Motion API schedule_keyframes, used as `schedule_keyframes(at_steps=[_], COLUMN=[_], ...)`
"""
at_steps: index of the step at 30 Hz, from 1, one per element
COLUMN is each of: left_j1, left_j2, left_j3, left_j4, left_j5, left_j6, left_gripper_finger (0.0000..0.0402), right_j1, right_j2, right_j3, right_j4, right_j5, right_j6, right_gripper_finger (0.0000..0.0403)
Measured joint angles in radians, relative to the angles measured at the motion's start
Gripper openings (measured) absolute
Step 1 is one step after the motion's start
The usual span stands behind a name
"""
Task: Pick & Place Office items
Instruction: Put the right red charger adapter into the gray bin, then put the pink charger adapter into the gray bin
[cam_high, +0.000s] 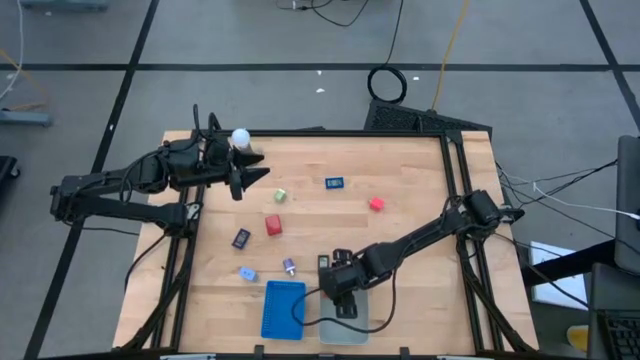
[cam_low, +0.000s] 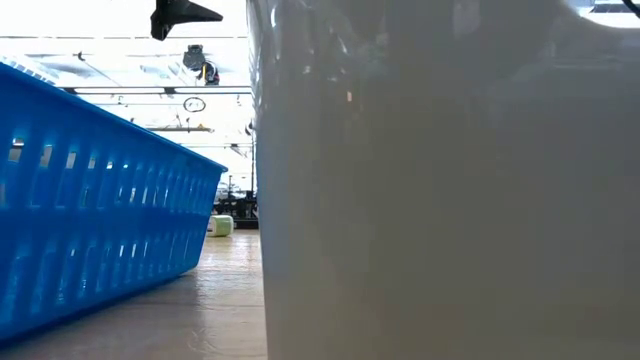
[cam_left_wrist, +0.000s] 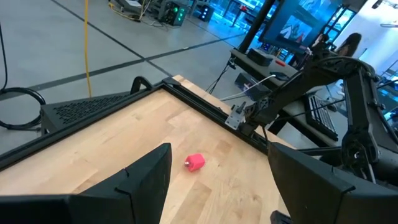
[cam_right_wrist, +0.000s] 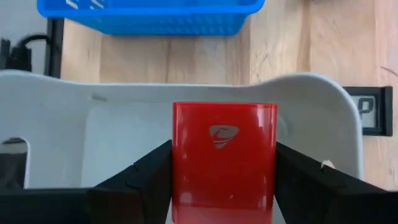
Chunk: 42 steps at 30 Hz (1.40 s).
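No words or numbers I can read anywhere, only a letter P on the black piece beside the grey tray and a small pale emblem without letters on the red block (cam_right_wrist: 224, 162) between my right gripper (cam_right_wrist: 224, 186) fingers

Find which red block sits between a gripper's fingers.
The red block between the right gripper fingers, above the grey tray; the other two lie loose on the table.

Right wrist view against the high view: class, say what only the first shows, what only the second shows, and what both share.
Only the right wrist view shows the red block between the right gripper fingers, over the pale grey tray.

Only the high view shows the left gripper raised near the white ball, and items scattered on the table: green item, red cube.

Both show the blue tray beside the grey tray.
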Motion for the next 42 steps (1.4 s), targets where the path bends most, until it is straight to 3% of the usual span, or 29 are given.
schedule_keyframes(at_steps=[4, 9, 27, 42], left_j1=[0.0, 0.0, 0.0, 0.0], left_j2=[0.0, 0.0, 0.0, -0.015], left_j3=[0.0, 0.0, 0.0, 0.0], left_j4=[0.0, -0.001, -0.006, 0.0], left_j5=[0.0, 0.0, 0.0, 0.0], left_j6=[-0.002, 0.004, 0.011, -0.013], left_gripper_finger=[0.0271, 0.0271, 0.0271, 0.0271], right_j1=[0.0, 0.0, -0.011, -0.119], right_j2=[-0.002, -0.002, -0.12, -0.261], right_j3=[0.0, 0.0, 0.0, 0.0], right_j4=[0.002, 0.002, 0.0, -0.106], right_j5=[-0.002, -0.003, 0.023, 0.032], right_j6=[0.018, 0.019, 0.054, 0.012], right_gripper_finger=[0.0279, 0.0301, 0.0306, 0.0298])
